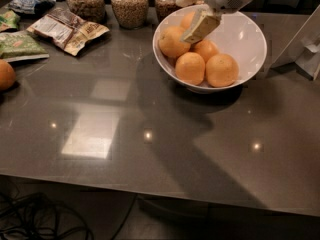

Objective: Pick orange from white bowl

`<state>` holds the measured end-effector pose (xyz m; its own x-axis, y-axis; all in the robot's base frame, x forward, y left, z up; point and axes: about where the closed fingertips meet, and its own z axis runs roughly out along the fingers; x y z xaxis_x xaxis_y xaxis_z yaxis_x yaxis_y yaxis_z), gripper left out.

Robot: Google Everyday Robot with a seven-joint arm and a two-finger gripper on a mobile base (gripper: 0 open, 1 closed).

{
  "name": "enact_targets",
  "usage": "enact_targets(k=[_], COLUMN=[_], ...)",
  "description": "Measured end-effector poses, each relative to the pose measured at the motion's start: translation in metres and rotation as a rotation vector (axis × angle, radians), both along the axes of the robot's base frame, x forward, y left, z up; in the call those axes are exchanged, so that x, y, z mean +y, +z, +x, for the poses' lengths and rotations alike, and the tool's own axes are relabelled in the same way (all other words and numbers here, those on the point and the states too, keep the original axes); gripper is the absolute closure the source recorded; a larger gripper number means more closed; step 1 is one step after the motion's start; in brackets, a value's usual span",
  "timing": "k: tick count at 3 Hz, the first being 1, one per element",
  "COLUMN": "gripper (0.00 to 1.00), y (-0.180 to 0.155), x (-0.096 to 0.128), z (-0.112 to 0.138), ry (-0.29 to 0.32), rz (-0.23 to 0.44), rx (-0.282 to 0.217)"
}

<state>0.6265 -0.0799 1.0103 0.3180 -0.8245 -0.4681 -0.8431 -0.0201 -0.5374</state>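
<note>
Camera view: gripper (194,11) hangs over the white bowl (247,39) on the grey surface (150,164), jaws spread just above the rearmost orange (187,20).

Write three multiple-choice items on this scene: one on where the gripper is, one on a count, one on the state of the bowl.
1. Where is the gripper?
A. over the snack packets
B. over the white bowl
C. at the table's front edge

2. How many oranges lie on the table outside the bowl?
A. none
B. one
C. three

3. The white bowl is:
A. upright with oranges in it
B. tipped on its side
C. upright and empty

Key:
1 B, it hangs above the fruit at the bowl's rear left.
2 B, a lone orange sits at the left edge of the table.
3 A, the rim faces up and oranges lie inside.
</note>
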Motion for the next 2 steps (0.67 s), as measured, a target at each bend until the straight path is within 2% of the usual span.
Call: enact_targets(k=[1, 2], gripper=[0.45, 0.42], y=[-0.006, -0.014], x=[0.006, 0.011], z=[0.011, 0.023], ry=[-0.002, -0.007], rz=[0.014, 0.033], rx=[0.02, 0.047])
